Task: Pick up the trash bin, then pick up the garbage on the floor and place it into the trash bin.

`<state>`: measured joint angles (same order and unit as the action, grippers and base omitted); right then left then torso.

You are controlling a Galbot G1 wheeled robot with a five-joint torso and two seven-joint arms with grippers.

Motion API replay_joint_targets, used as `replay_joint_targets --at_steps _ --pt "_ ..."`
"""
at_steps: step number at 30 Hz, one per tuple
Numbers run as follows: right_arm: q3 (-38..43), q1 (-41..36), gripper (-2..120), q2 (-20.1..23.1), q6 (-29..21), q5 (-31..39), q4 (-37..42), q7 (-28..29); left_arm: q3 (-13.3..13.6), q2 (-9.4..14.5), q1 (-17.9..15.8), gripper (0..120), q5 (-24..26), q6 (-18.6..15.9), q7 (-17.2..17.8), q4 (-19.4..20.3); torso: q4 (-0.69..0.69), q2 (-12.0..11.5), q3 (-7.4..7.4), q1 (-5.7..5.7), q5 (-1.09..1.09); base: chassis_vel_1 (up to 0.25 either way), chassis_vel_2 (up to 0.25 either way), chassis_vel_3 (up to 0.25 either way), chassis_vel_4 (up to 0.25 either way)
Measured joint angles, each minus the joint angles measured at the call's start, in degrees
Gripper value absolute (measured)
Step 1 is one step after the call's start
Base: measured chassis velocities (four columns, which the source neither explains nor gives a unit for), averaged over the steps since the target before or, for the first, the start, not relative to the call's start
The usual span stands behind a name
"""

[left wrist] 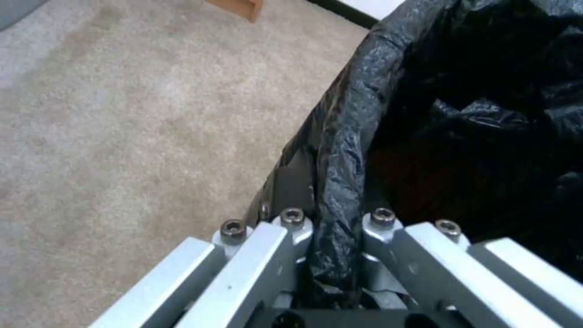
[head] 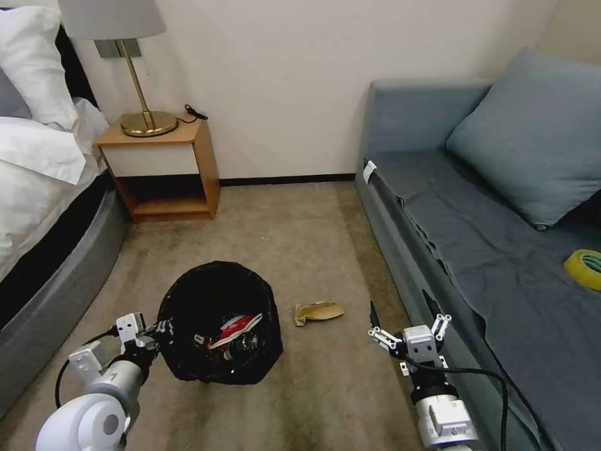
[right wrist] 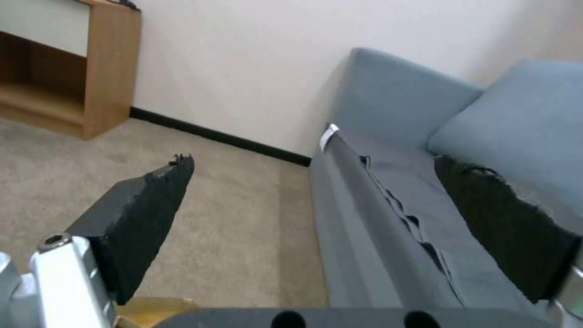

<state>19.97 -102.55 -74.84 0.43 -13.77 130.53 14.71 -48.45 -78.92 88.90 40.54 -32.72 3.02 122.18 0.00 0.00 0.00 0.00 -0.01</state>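
Low in the head frame, left gripper (head: 161, 327) clamps the trash bin (head: 188, 300) rim; right gripper (head: 404, 319), jaws spread and empty, hangs beside the grey sofa (head: 501, 263). Inside the bin lies a red-and-white wrapper (head: 236, 327). At centre, tan paper scrap (head: 318, 311) lies lengthwise left-right on the carpet (head: 300, 238).

1. Ahead of me stands a plain cream wall (head: 282, 81) with a dark baseboard (head: 285, 180) along its foot.
2. Beige carpet (head: 300, 244) covers the floor.
3. To my left is a bed (head: 44, 156) with white pillows and sheets on a grey base.
4. Beside it stands a wooden nightstand (head: 166, 169) with an open lower shelf, carrying a brass lamp (head: 141, 94) with a pale shade.
5. To my right runs a grey-blue sofa (head: 476, 250) with a matching cushion (head: 532, 138).
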Motion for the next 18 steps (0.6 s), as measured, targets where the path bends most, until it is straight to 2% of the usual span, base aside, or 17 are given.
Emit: replay_joint_targets --at_steps 18 --pt "-0.37 -2.0 100 -0.76 2.59 -2.12 -0.84 -1.34 -1.73 0.49 -0.17 4 1.19 -0.07 -0.22 -0.18 -0.01 0.0 0.01 0.0 0.01 0.0 0.0 0.0 0.0"
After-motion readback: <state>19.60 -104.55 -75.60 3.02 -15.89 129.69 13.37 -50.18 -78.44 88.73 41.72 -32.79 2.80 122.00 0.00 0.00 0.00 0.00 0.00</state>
